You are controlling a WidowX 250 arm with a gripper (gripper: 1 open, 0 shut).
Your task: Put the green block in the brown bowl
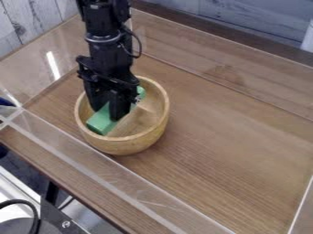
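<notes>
The brown bowl (143, 135) sits on the wooden table, left of centre. Inside it lies the green block (101, 122), a bright green bar slanting from the bowl's near left up to its far rim, where a green corner (141, 91) shows. My black gripper (112, 110) points straight down into the bowl with its fingers shut around the middle of the green block. The block's middle is hidden behind the fingers.
A clear plastic wall (73, 155) runs along the table's front and left edges, close to the bowl. The wooden table (232, 128) stretches bare to the right of the bowl. A black cable (15, 215) shows at the bottom left, below the table.
</notes>
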